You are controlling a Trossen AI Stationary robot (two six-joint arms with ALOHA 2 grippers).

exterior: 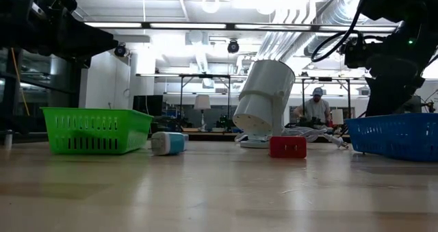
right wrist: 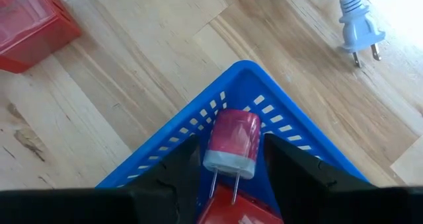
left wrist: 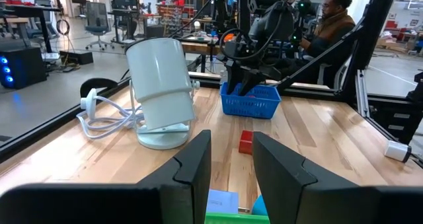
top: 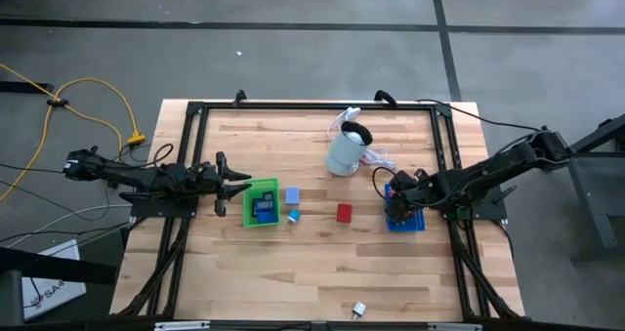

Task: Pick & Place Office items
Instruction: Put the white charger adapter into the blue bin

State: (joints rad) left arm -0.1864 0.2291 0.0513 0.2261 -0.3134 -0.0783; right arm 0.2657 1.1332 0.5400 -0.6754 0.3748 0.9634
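My right gripper [right wrist: 231, 151] points down into the corner of the blue tray [right wrist: 172, 141], open, with a pink charger [right wrist: 232, 137] between its fingers. The charger's two prongs point at a red piece [right wrist: 231, 211] beneath it in the tray. On the table between the trays lie a red block [top: 344, 212], a light blue block [top: 292, 195] and a teal piece [top: 292, 215]. A blue piece [top: 264, 208] lies in the green tray [top: 247, 210]. My left gripper [top: 242, 184] stands level at the green tray's left side, open by a narrow gap, with nothing in it. My right gripper's fingers [right wrist: 182, 168] stand close on the two sides of the pink charger's body [right wrist: 215, 141], coming from above at a slant. I cannot tell whether they touch it. The charger lies on its side, prongs over the red piece, in the tray's corner.
A pale cylindrical appliance [top: 348, 151] stands tilted on its base at the middle far side, its white cord and plug [right wrist: 357, 29] lying by the blue tray. A small white piece [top: 358, 310] lies near the front edge. A person sits beyond the table.
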